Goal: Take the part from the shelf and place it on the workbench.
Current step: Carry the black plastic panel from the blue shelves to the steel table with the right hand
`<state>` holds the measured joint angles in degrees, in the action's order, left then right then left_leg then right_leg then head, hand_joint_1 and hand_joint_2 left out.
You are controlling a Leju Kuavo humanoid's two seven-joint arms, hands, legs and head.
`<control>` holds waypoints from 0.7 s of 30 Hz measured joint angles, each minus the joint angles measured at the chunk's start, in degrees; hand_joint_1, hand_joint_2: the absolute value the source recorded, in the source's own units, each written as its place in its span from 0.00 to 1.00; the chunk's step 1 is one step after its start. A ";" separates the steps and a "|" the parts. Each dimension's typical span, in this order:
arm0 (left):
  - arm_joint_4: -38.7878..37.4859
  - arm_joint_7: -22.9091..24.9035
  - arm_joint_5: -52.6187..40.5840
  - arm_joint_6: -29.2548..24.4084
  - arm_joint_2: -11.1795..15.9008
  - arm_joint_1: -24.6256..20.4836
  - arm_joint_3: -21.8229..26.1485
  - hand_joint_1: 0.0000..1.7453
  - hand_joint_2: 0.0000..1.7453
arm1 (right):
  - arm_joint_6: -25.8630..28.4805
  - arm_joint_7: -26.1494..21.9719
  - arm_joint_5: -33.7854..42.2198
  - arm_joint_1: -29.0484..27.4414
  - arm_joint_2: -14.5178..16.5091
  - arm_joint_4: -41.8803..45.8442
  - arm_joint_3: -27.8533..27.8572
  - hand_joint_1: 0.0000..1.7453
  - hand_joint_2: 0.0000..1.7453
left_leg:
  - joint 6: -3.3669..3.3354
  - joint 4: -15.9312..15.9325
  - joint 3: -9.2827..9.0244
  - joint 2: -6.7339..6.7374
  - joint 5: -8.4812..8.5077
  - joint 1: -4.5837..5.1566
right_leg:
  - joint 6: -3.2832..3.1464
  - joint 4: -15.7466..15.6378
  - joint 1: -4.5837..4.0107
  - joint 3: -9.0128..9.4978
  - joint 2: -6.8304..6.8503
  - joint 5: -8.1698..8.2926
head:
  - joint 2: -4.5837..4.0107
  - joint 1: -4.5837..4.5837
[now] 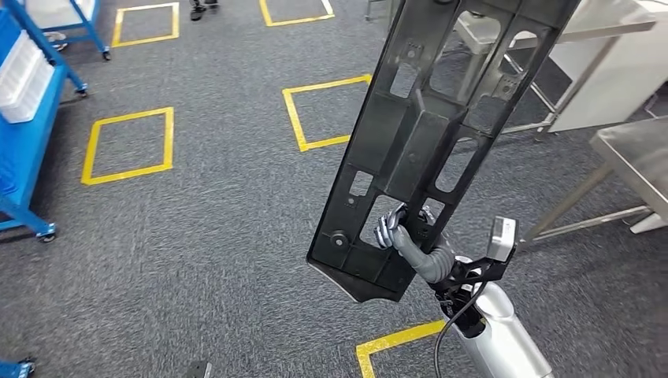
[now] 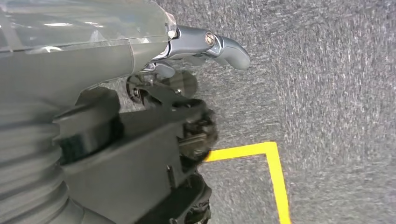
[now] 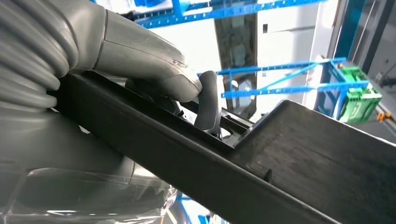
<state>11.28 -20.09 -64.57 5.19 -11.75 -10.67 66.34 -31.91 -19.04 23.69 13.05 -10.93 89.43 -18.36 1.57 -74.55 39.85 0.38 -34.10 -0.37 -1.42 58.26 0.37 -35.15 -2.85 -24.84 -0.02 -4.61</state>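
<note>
Head view: the right hand (image 1: 403,232) grips the long black plastic part (image 1: 429,134) near its lower end, fingers hooked through an opening in its ribbed face. The part is held upright and tilted, above the grey carpeted floor (image 1: 220,228) marked with yellow tape squares (image 1: 128,146). A steel counter (image 1: 640,157) stands at the right; a blue shelf (image 1: 27,118) stands at the left.

Left wrist view: the left hand (image 2: 205,46) hangs above the carpet with nothing in it; the thumb is extended, and whether the other fingers are spread or curled cannot be determined.

Right wrist view: the thumb (image 3: 144,58) and a dark finger (image 3: 208,100) clamp over the part's edge (image 3: 196,158). Blue racking (image 3: 280,74) shows behind.
</note>
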 joint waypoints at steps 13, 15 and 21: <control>0.00 0.02 0.31 -0.03 -0.20 -0.15 0.00 0.00 1.00 | 0.92 0.21 -0.03 -0.48 -0.33 0.73 0.19 1.00 1.00 | -3.13 18.08 -7.59 0.37 8.63 0.00 | 2.84 12.22 0.19 -6.44 1.74 -6.17 | 0.00 0.03; 0.00 0.02 0.31 -0.04 -0.20 0.04 0.00 0.00 1.00 | 0.94 0.24 -0.04 -0.82 -0.36 0.73 0.20 1.00 1.00 | -3.09 18.00 -7.60 1.82 8.43 0.09 | 3.11 16.01 0.44 -8.33 2.39 -6.87 | 0.00 0.03; 0.00 0.02 0.24 -0.01 -0.22 -0.02 0.00 0.00 1.00 | 1.12 0.20 -0.03 -0.98 -0.44 1.17 0.39 1.00 1.00 | -1.78 17.62 -8.33 5.26 7.37 0.60 | 2.11 -0.32 -0.09 0.23 6.70 -0.37 | 0.00 0.02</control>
<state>11.28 -20.06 -64.33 5.18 -11.97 -10.69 66.34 -30.79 -18.84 23.66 12.07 -11.37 90.60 -17.97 -0.21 -56.94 31.53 5.64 -26.73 0.23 0.69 57.93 0.28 -34.92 3.85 -25.21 -0.02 -4.59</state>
